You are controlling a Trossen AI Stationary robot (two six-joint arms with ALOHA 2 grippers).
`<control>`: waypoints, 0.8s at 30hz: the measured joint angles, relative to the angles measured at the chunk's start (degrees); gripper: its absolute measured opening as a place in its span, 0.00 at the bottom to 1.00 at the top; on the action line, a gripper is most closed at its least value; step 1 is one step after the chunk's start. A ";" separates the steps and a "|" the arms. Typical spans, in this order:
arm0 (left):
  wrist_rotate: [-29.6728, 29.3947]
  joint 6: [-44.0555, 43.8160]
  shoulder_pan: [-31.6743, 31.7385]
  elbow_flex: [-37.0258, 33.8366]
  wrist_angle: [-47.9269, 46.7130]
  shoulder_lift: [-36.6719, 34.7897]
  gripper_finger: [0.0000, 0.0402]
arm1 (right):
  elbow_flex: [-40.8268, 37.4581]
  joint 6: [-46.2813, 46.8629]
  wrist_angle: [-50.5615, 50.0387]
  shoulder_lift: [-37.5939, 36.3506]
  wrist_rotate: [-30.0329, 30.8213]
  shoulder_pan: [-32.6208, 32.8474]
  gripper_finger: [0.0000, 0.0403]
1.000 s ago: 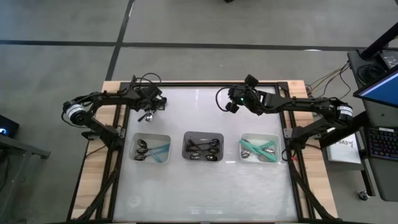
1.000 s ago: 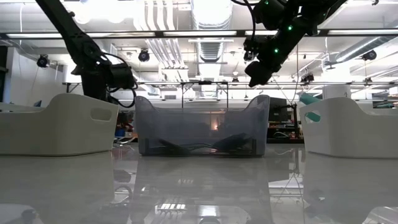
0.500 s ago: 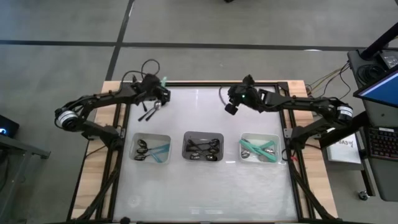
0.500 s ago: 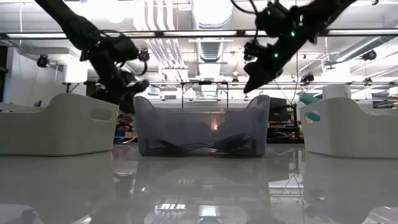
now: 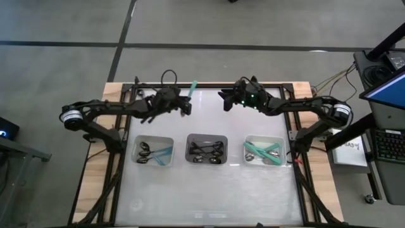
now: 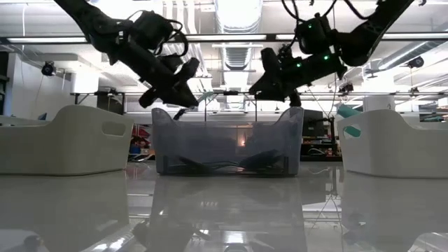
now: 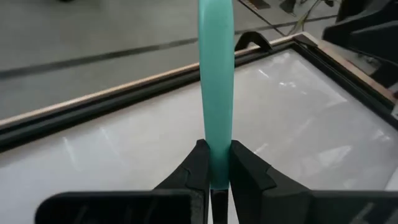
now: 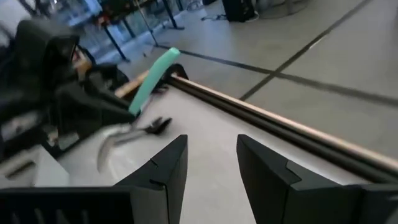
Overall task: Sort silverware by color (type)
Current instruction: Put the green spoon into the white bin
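Observation:
My left gripper (image 5: 184, 105) hangs over the far middle of the table, shut on a mint-green spoon (image 5: 192, 87) whose long free end (image 7: 216, 56) sticks out past the fingertips toward the far edge. In the right wrist view a silvery and dark piece (image 8: 127, 135) shows just under that gripper; whether it is held I cannot tell. My right gripper (image 5: 222, 100) faces it from the right, a short way off, open and with nothing between its fingers (image 8: 163, 163). More silverware lies in three trays: left (image 5: 155, 152), middle (image 5: 207, 150) and right (image 5: 264, 151). My left gripper pinches the green spoon's flat handle (image 7: 216, 163) between its two fingertips. The fingers point across the spoon, slanting a little downward from the table's left side. The spoon is lifted clear of the table, and its free end points up and away past the fingertips.
The three trays stand in a row across the table's middle, nearer than both grippers. The dark frame rail (image 5: 209, 84) runs along the far edge just behind the grippers. Bare white tabletop (image 5: 202, 190) lies in front of the trays.
My left gripper has swung from the far left corner toward the table's middle and risen, tipping from pointing steeply down to nearly level, carrying the green spoon along. My right gripper has shifted slightly left and rolled about, now pointing level at the left one.

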 joint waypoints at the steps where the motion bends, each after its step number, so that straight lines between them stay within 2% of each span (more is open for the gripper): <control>1: -1.38 0.20 -0.69 0.20 0.18 0.41 0.05 | 0.40 1.83 0.46 0.72 -0.06 0.08 0.32; 5: -5.53 -0.34 -1.37 1.42 0.07 1.95 0.05 | 2.15 8.33 3.93 3.39 -2.06 0.16 0.32; 9: -5.70 -0.65 -1.87 3.26 0.11 4.26 0.05 | 3.83 14.07 7.57 6.42 -3.68 0.93 0.32; 18: -5.54 1.51 -3.72 9.20 0.15 10.44 0.05 | 10.01 15.04 8.35 13.10 -4.63 2.25 0.32; 24: -5.52 1.55 -4.48 10.36 -0.30 12.43 0.05 | 12.44 14.86 8.13 15.50 -4.58 2.36 0.32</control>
